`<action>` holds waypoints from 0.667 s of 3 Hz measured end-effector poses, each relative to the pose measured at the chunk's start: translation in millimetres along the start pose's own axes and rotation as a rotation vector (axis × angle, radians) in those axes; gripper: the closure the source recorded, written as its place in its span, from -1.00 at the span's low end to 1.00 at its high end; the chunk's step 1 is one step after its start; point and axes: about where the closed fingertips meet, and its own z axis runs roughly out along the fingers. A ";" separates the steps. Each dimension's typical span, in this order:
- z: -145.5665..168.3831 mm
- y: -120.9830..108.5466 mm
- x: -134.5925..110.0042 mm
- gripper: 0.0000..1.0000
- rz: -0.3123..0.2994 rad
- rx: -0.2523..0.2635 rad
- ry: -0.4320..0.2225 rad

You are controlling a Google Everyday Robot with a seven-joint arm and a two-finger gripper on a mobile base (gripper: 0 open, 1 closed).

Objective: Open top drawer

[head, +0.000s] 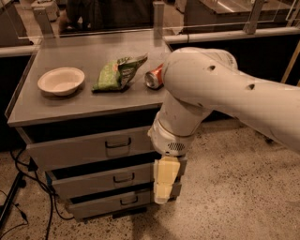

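**Tool hangs low at the right end of the drawers, away from the top handle**

A grey table (84, 107) stands on a speckled stone floor (234, 201). Three grey drawer fronts are stacked under its top. The top drawer (70, 153) is the widest and tallest, directly below the tabletop with a dark gap above it. Its small dark loop handle (118, 143) sits at the centre. The middle drawer (89, 182) and bottom drawer (101, 204) are narrower, and each has its own small handle.

On the table a white bowl (61, 80) lies at the left. A green bag (118, 73) is beside it, and a red can (153, 78) lies on its side to the right, partly hidden by the arm (220, 93).

The bulky white arm comes in from the right and bends down in front of the table's right edge. The pale yellow tool (161, 196) points straight down in front of the right ends of the two lower drawers. It is below the top drawer and well to the right of its handle, touching neither. Whether the tool is wide or narrow cannot be told, and nothing is seen in it.

Dark cables (18, 174) trail on the floor at the left. A clear screen on posts (158, 14) runs behind the table, and a dark counter (248, 51) lies at the right.
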 end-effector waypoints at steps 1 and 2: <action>29.4 -12.1 -18.4 -1.00 -0.007 -0.028 -0.016; 47.3 -29.3 -30.1 -1.00 -0.025 -0.040 -0.022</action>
